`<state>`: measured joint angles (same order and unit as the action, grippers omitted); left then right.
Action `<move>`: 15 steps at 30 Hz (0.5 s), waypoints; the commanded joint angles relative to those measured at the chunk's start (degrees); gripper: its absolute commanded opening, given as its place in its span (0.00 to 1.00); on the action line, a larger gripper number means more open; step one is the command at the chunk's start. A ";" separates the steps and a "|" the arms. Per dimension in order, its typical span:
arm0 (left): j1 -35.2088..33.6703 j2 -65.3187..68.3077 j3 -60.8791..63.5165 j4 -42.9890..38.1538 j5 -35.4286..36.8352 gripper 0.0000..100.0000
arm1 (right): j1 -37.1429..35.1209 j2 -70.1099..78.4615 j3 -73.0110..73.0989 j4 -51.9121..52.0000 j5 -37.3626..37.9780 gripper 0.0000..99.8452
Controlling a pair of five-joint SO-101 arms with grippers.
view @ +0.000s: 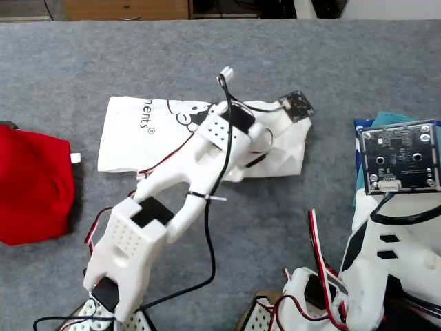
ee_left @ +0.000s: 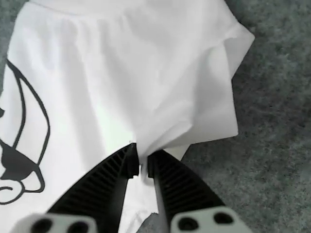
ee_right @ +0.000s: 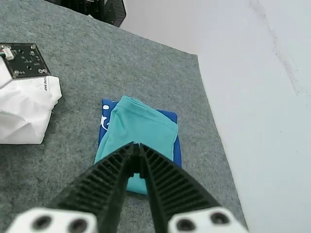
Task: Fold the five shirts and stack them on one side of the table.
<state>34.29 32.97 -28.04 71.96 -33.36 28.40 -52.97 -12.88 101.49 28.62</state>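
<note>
While both arm bases sit at the near table edge, the L gripper (ee_left: 140, 164) is out over mid-table w/ its fingers pinched tight on a raised fold of the white shirt (view: 138, 134). That shirt lies at centre, print side up, one half flat and the other rumpled under the arm, so it looks partly folded at best. The R gripper (ee_right: 136, 156) hangs over the R side, fingers pressed together on nothing, above a teal shirt (ee_right: 141, 128) folded neatly on top of a folded blue shirt (ee_right: 107, 108). A red shirt (view: 34, 183) sits well apart at the L edge of the grey table (view: 344, 62); it's a rounded shape, can't tell if folded. Progress, as I judge it: 2 stacked, 1 mid-fold, red not yet on the stack; 4 shirts counted.
</note>
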 commanded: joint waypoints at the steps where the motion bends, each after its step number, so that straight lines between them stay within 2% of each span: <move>1: -1.58 1.10 -6.77 -0.53 -0.53 0.02 | 0.75 -0.31 0.13 0.79 0.26 0.00; 15: -6.24 12.26 -17.49 -0.53 -6.68 0.02 | 0.75 -2.77 2.51 0.88 0.44 0.00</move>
<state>29.89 45.54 -41.41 71.96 -38.64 28.40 -55.25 -11.74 101.49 28.62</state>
